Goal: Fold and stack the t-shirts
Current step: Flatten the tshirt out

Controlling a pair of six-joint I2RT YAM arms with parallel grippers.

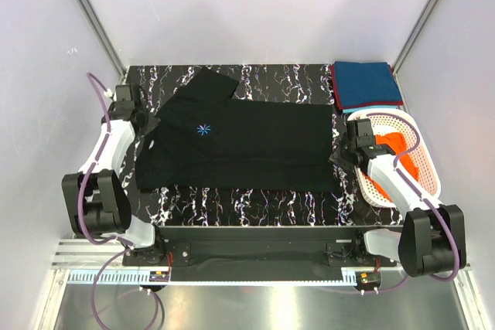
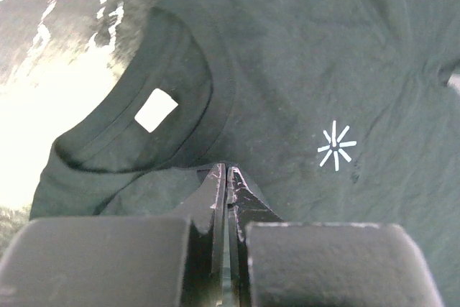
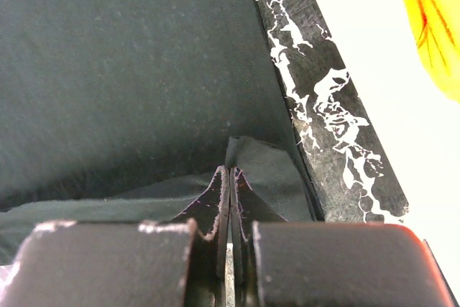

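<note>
Black t-shirt (image 1: 240, 144) with white starburst (image 1: 203, 129) lies spread on the marbled worktop (image 1: 263, 83), white walls (image 1: 255, 13) around; left tool (image 2: 226, 172) and right tool (image 3: 230, 170) clench its fabric.

marbled black table (image 1: 232, 205) | black t-shirt (image 1: 255, 144) spread flat | t-shirt stack (image 1: 367, 84) far-right corner | basket (image 1: 370, 188) right edge

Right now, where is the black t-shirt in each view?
Top external: black t-shirt spread across the middle of the table, collar toward the left.
Left wrist: it fills most of the picture; left gripper pinches it below the collar.
Right wrist: it fills the left side; right gripper pinches its edge.
Shared landmark: the table's white veining, top left in left wrist, right of the shirt in right wrist.
</note>
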